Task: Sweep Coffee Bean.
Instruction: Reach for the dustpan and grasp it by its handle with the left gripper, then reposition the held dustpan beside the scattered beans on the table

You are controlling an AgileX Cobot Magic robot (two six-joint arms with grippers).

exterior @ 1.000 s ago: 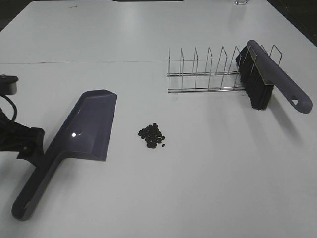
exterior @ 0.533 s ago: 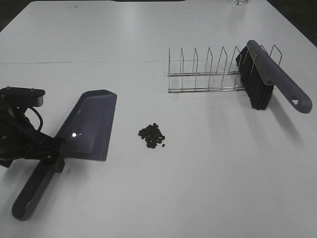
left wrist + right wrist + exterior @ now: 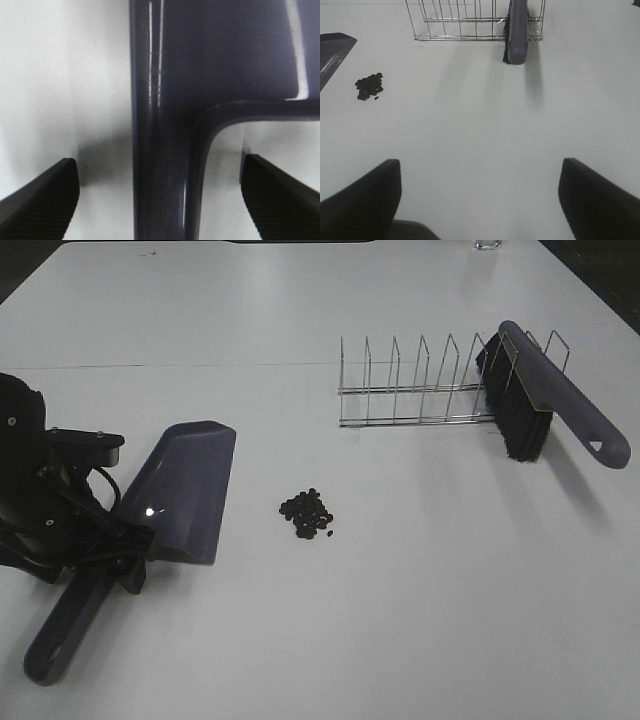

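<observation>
The left hand (image 3: pixel 157 167) is spread astride the dustpan (image 3: pixel 210 55) handle, gaps showing; its mouth is cut off; the right hand (image 3: pixel 479 167) is spread, empty.

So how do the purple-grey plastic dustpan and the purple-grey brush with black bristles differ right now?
The purple-grey plastic dustpan lies flat on the white table; the black-bristled brush leans in the wire rack. The left end effector straddles the dustpan's handle; no end effector touches the brush. Both are the same purple-grey plastic.
</observation>
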